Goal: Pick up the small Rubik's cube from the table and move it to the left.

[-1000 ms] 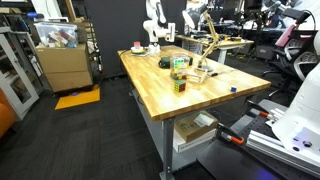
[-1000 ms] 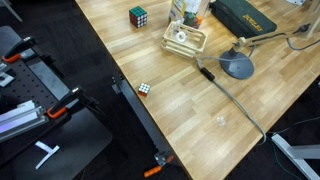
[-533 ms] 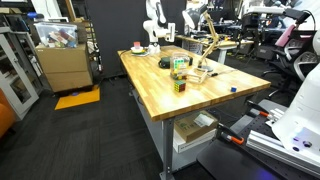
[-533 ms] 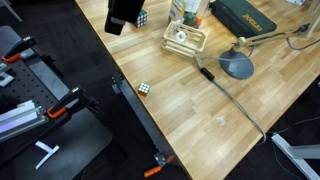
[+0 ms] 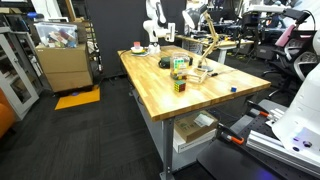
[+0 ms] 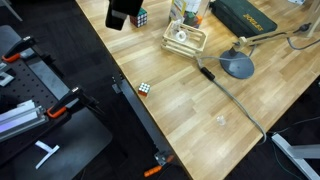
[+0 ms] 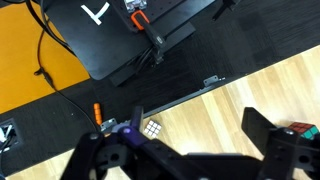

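Half a second on, the gripper (image 6: 122, 14) has crept a touch toward the top edge of the high exterior view. A second ago it wasn't in that picture at all. Nothing on the table (image 6: 200, 115) has shifted.

I see little of the arm itself. In that exterior view only the dark, blurred gripper pokes in from the top edge, held well above the wood. My wrist camera looks down past it at the table's edge and the dark floor beyond, so the hand points downward. Its jaws stand wide, one finger (image 7: 100, 158) low on the picture's left and the other on the right, with nothing between them but air.

The larger Rubik's cube (image 6: 140, 17) sits on the wood, partly hidden behind the gripper in that exterior view, and it peeks out by the right-hand finger in the wrist view.

The small Rubik's cube (image 6: 145, 88) lies apart from it, just beside the table's near edge. In the wrist view it (image 7: 152, 128) shows inside the span of the fingers, closer to the left one, well below the claw and untouched.
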{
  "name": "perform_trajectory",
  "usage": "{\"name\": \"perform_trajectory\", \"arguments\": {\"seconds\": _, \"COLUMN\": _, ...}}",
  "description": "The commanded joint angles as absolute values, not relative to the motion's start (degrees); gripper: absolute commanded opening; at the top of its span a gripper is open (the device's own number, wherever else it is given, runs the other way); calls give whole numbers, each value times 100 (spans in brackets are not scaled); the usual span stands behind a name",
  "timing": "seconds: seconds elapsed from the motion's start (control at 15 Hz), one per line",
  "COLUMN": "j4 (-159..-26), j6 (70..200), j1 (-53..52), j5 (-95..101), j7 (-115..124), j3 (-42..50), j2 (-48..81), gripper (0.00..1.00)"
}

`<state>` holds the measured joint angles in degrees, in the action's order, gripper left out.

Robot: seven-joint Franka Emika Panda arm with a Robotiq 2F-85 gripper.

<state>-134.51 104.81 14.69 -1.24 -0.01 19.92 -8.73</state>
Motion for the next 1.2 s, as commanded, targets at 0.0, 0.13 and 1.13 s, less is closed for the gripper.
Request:
{"name": "perform_trajectory", "arguments": {"seconds": 0.0, "j4": -13469, "j6": 10617, "j1": 1568, "j5": -209, "j7": 36, "j3": 1909, "j2": -719, "gripper": 100}}
{"name": "perform_trajectory", "arguments": {"seconds": 0.13, "j4": -13556, "j6": 10779, "j1": 1569, "j5": -307, "j7": 14, "j3": 1928, "j2": -565, "gripper": 100}}
{"name": "perform_trajectory", "arguments": {"seconds": 1.13, "j4": -13575, "j6": 10840, "j1": 1670, "j5": -1405, "j7": -119, "j3": 1871, "j2": 827, "gripper": 100}}
